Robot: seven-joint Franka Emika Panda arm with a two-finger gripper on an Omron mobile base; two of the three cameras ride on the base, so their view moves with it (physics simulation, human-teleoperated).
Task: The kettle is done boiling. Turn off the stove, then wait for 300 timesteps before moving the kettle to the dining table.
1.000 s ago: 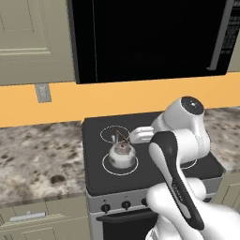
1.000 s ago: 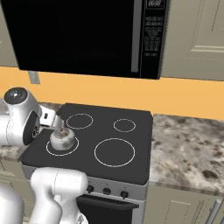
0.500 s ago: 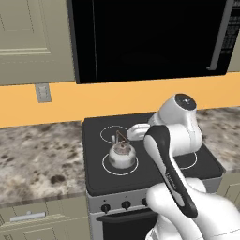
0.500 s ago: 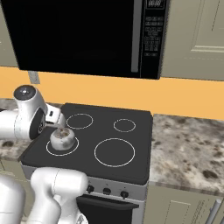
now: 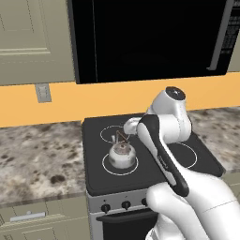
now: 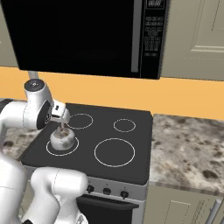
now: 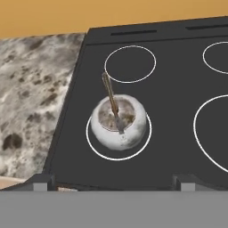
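Note:
The kettle (image 5: pixel 122 155), small, round and silver-grey, sits on the front left burner ring of the black stove (image 5: pixel 154 176). Its thin brown handle stands upright. My gripper (image 5: pixel 120 137) hangs well above and in front of the kettle, open, with nothing in it. From the right base, the gripper (image 6: pixel 61 126) is high up and short of the kettle (image 6: pixel 61 138) on the stove (image 6: pixel 131 166). In the hand view the kettle (image 7: pixel 119 121) lies centred ahead of the gripper (image 7: pixel 114 181), whose fingertips (image 7: pixel 42 181) stand far apart. Black knobs (image 5: pixel 125 205) line the stove's front panel. The dining table is out of view.
A black microwave (image 5: pixel 150 37) hangs over the stove. Marble counters run to the left (image 5: pixel 37 154) and right (image 6: pixel 188 148). An orange backsplash (image 6: pixel 183 98) with a wall outlet (image 5: pixel 42 93) sits behind, and beige cabinets (image 5: pixel 28 42) hang above.
The arm's upper joints have swung a little up and toward the kettle side, bringing the open hand closer to the kettle. The kettle has not moved.

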